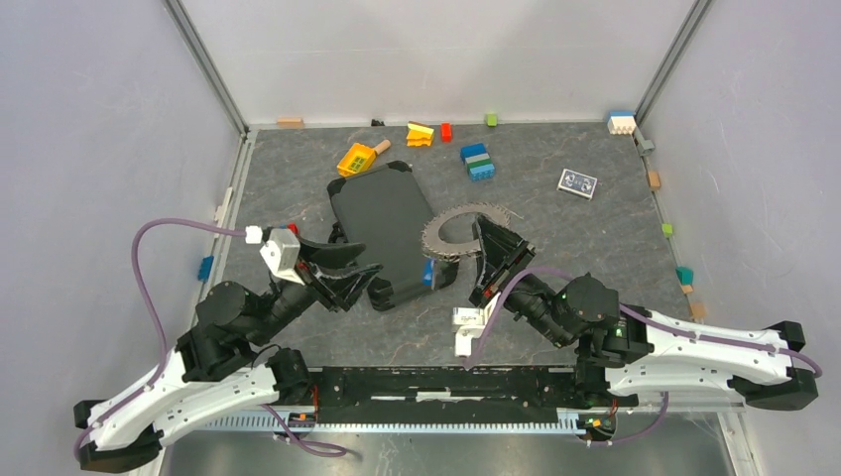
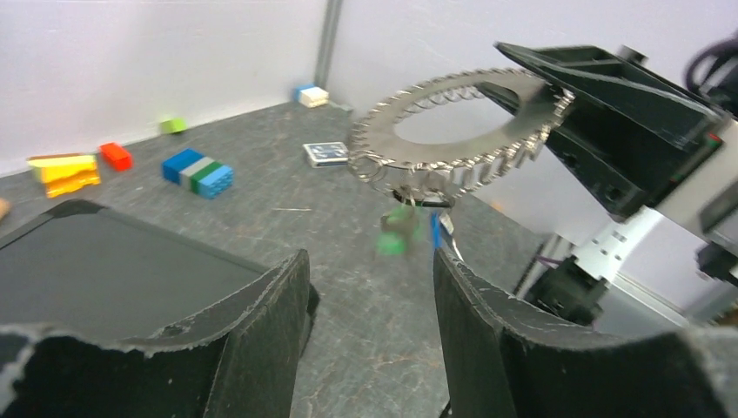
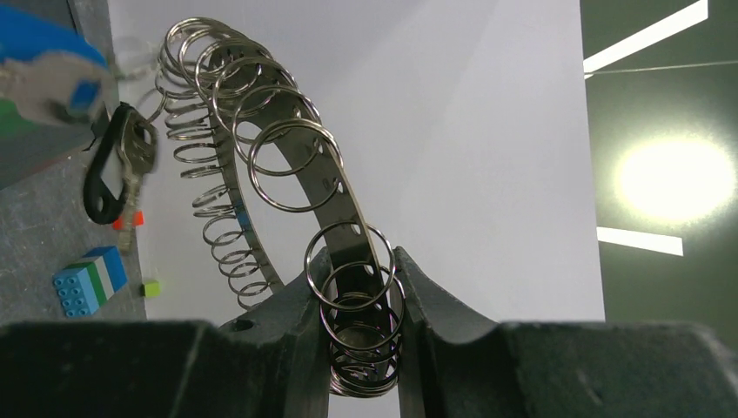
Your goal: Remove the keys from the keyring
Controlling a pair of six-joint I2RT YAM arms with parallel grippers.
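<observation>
1. Grey stone-look tabletop, white walls.
2. Right gripper clamped on the keyring band, aloft; the ring arcs ahead of its fingers.
3. Left gripper open, empty; ring ahead and above.
4. Likely stiff, light, slick; the dangling keys swing, so pinch a key head.
5. Perforated flat band, many split rings, blue and black key heads, green tag.
</observation>
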